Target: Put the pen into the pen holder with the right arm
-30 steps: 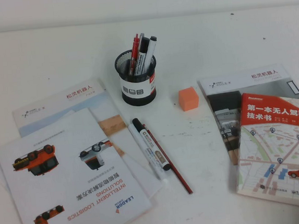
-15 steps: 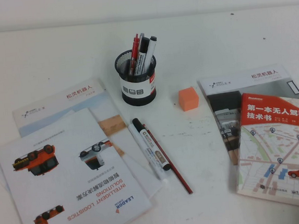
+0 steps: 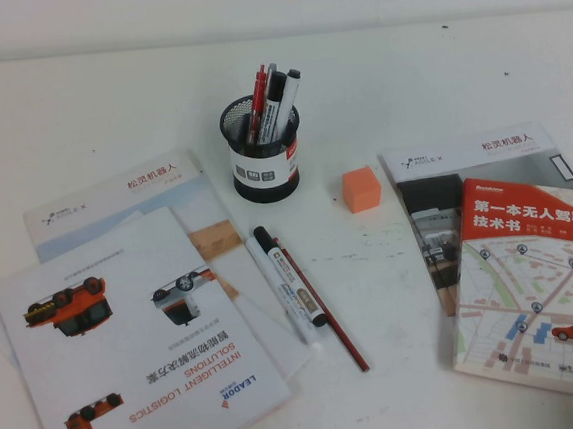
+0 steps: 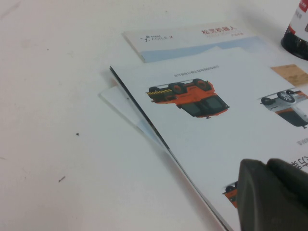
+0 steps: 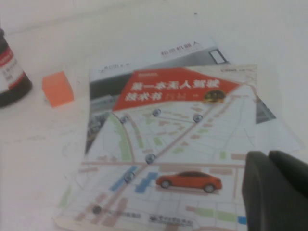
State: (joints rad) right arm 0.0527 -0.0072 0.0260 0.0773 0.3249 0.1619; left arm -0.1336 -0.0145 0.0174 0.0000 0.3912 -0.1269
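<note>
Wire-mesh pen holder (image 3: pixel 264 148), glossy paper brochure (image 3: pixel 137 338)

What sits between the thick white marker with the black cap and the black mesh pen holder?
Nothing visible: bare table separates the thick white marker from the black mesh pen holder. The right gripper hovers short of the map-covered book; the left gripper hovers short of the brochures.

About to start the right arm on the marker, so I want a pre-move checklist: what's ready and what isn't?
1. Marker lying free on the table: ok.
2. Room beside it: not ok; a slimmer pen touches it.
3. Pen cup upright: ok.
4. Space in cup: cannot tell; several pens stand inside.
5. Right claw short of the map book, away from the marker: not ok.
6. Left claw parked short of the brochure: ok.
</note>
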